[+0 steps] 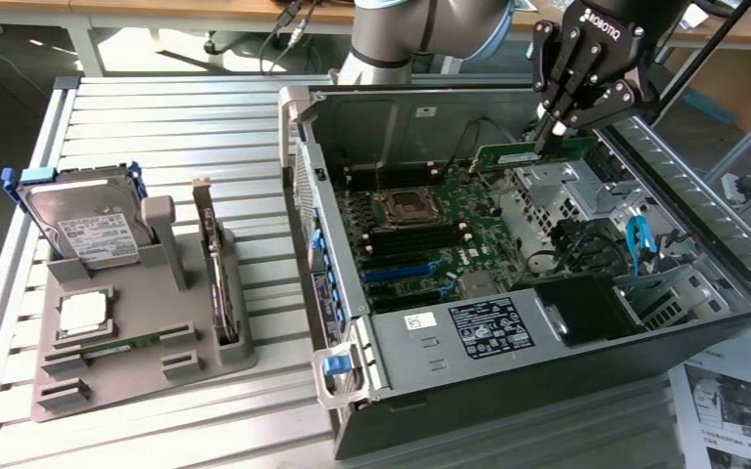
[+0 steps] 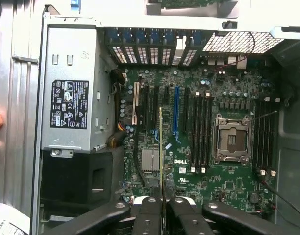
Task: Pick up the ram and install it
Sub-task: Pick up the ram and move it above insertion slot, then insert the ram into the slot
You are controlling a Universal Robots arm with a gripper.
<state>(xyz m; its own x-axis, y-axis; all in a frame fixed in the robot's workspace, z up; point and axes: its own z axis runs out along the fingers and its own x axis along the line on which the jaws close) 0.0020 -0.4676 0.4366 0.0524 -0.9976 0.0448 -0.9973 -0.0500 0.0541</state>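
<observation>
A ram stick [image 1: 508, 156], long, thin and green, hangs above the open computer case [image 1: 688, 225], with my gripper [image 1: 554, 129] shut on the middle of its upper long edge. In the wrist view that ram [image 2: 161, 147] appears edge-on as a thin line running out from between the black fingers [image 2: 149, 211] of the gripper [image 2: 162, 208]. It sits over the motherboard [image 2: 228, 191], above the area between the blue and black expansion slots, apart from the board. The long black memory slots [image 2: 201, 132] lie beside the processor socket [image 2: 232, 137]. A second ram stick [image 1: 121, 344] rests on the grey holder tray [image 1: 206, 363].
The tray also carries a hard drive [image 1: 89, 230], a small silver processor chip [image 1: 82, 313] and a dark card standing on edge [image 1: 219, 283]. A power supply [image 2: 71, 107] fills one end of the case. Cables and blue clips [image 1: 636, 239] sit near the drive bays. Papers [image 1: 733, 401] lie beside the case.
</observation>
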